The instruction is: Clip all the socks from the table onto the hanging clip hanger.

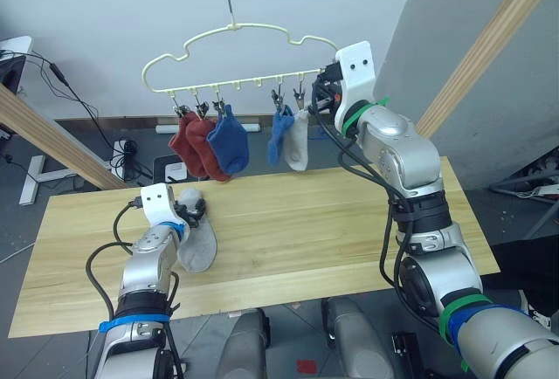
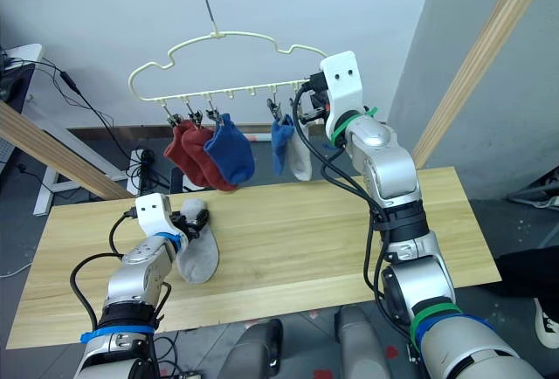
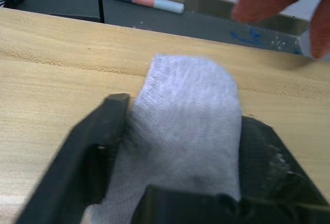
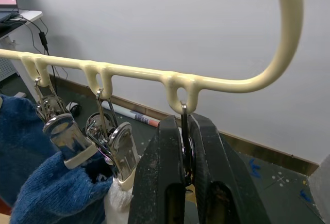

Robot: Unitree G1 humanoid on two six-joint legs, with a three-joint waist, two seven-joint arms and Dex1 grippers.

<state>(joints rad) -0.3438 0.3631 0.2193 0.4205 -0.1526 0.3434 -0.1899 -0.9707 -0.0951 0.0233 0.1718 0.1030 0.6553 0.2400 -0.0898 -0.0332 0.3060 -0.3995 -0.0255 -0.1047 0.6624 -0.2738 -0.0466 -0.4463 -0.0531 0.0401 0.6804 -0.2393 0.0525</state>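
My left gripper [image 1: 194, 210] is closing on the last light grey sock [image 1: 197, 244] near the left end of the table [image 1: 288, 239], the sock lying flat on the wood between my black fingers [image 3: 90, 149]. My right gripper [image 4: 184, 175] reaches up to the clip hanger [image 1: 236, 34], its fingers pinched together on the end clip [image 4: 184, 146] at the right of the rail. Five socks already hang there: two brick red socks [image 1: 190, 145] and a blue sock [image 1: 229, 141] toward the left, then a second blue sock [image 1: 280, 134] and a light grey sock [image 1: 299, 139], apparently touching one another, just beside my raised gripper.
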